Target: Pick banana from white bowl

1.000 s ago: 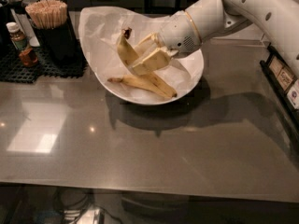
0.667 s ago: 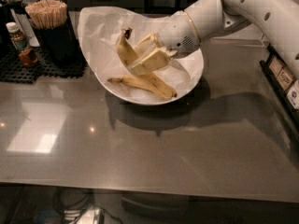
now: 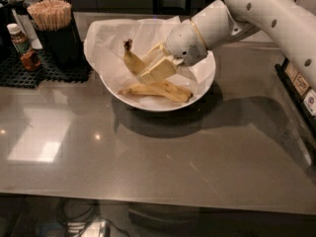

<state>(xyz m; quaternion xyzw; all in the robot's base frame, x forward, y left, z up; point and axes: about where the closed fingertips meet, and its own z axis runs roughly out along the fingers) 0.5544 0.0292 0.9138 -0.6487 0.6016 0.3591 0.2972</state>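
Gripper (image 3: 149, 66) releasing banana (image 3: 132, 60) inside white bowl (image 3: 159, 108) has open room above; stick holder (image 3: 61, 39) crowds left.

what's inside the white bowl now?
Crumpled paper lines the white bowl. On it lies a second banana; the gripper is releasing the dark-stemmed banana tilted up above it. Paper hides the bowl's floor; the fingers cover the tilted banana's lower end.

Wooden stirrers (image 3: 49, 13) in black holder (image 3: 63, 46), sauce bottle (image 3: 21, 47) beside.

Bowl (image 3: 197, 95) sits on table (image 3: 148, 157) at 12 o'clock. Gripper (image 3: 144, 64) enters it from 2 o'clock, releasing banana (image 3: 132, 60). Second banana (image 3: 163, 89) lies at the bowl's 6 o'clock. Toothpick holder (image 3: 59, 38) and bottle (image 3: 20, 42) stand on mat (image 3: 44, 70), at 9 o'clock from the bowl.
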